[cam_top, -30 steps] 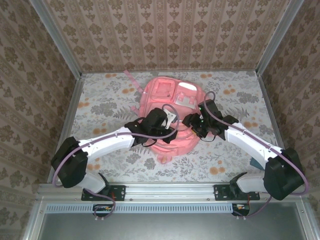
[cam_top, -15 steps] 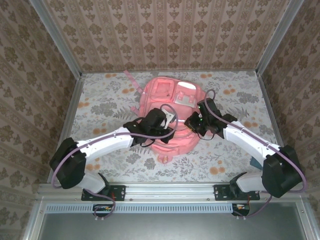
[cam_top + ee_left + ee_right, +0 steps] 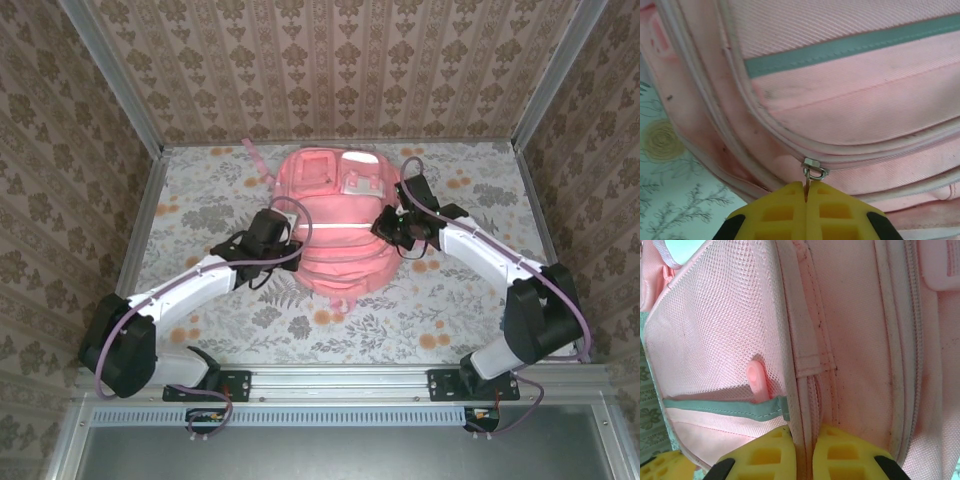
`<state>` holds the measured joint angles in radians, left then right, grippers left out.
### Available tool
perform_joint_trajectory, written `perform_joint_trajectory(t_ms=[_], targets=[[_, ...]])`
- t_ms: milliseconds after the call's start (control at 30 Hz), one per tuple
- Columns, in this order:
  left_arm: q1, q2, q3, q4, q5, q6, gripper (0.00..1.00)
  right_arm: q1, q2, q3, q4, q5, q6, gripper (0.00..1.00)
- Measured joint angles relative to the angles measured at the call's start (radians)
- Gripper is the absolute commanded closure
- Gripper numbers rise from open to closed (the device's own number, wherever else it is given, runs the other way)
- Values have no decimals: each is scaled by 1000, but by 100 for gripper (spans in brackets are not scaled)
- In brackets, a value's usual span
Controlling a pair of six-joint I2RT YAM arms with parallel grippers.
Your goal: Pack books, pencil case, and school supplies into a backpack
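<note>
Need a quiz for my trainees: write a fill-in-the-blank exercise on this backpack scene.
The backpack is ____ in colour.
The zipper pull held in the left tool is made of ____.
The right tool grips a seam beside the ____ side pocket.
Missing words: pink; metal; mesh.

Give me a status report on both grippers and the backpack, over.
Left gripper shut on zipper pull. Right gripper pinching backpack side seam. Backpack lying flat on table. No obstruction seen.
</note>
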<state>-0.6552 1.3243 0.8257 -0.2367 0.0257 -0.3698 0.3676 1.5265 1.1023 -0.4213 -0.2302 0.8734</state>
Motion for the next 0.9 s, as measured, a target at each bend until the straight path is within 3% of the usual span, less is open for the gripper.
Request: perform_joint_trajectory(t_ms=[233, 433, 500, 600, 733, 900], targets=[[102, 11, 0, 61, 55, 76, 100, -26, 96, 97, -8, -39, -108, 96], [149, 95, 50, 63, 115, 190, 100, -49, 142, 153, -21, -64, -200, 94], [154, 124, 73, 54, 117, 220, 100, -58, 156, 172, -32, -70, -228, 85], [160, 158, 105, 39, 120, 246, 100, -64, 164, 189, -49, -64, -259, 55], [167, 166, 122, 13, 125, 253, 66, -79, 145, 193, -93, -3, -282, 28], [175, 142, 131, -25, 127, 211, 31, -116, 9, 142, -150, 153, -268, 18]])
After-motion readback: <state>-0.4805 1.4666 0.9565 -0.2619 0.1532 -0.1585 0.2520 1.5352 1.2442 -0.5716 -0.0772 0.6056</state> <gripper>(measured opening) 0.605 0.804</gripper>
